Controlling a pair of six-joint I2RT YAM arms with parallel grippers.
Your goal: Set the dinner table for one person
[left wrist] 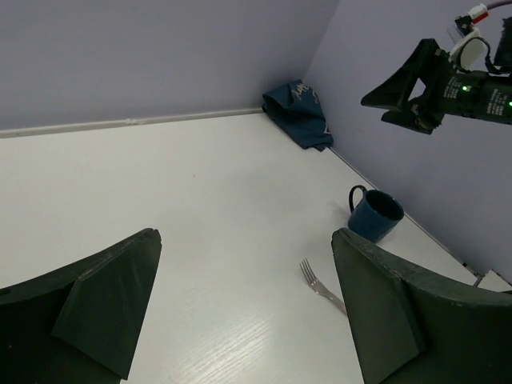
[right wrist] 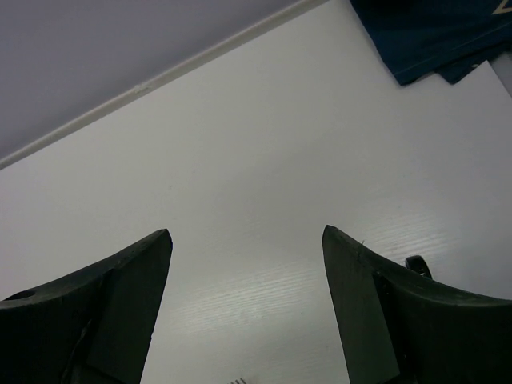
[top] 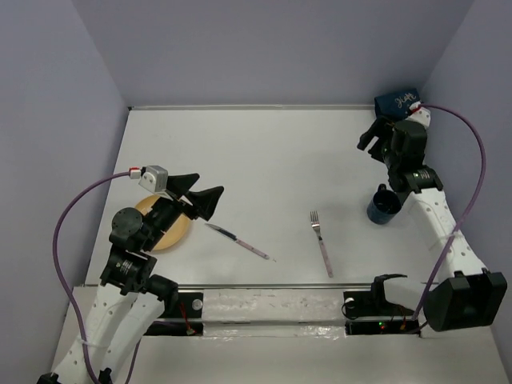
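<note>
Jaws of the left gripper [top: 202, 192] and right gripper [top: 370, 142] are spread apart, empty, with the table [top: 264, 152] lying beneath both. A plate [top: 174, 234] and knife [top: 240, 240] are seen by the left gripper, a mug [top: 384, 205] near the right.

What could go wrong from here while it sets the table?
The placemat lies crumpled in the far corner against the wall, so the open right gripper may scrape it or pinch only one fold. The mug stands close beside the right arm, and a swing could tip it.
</note>
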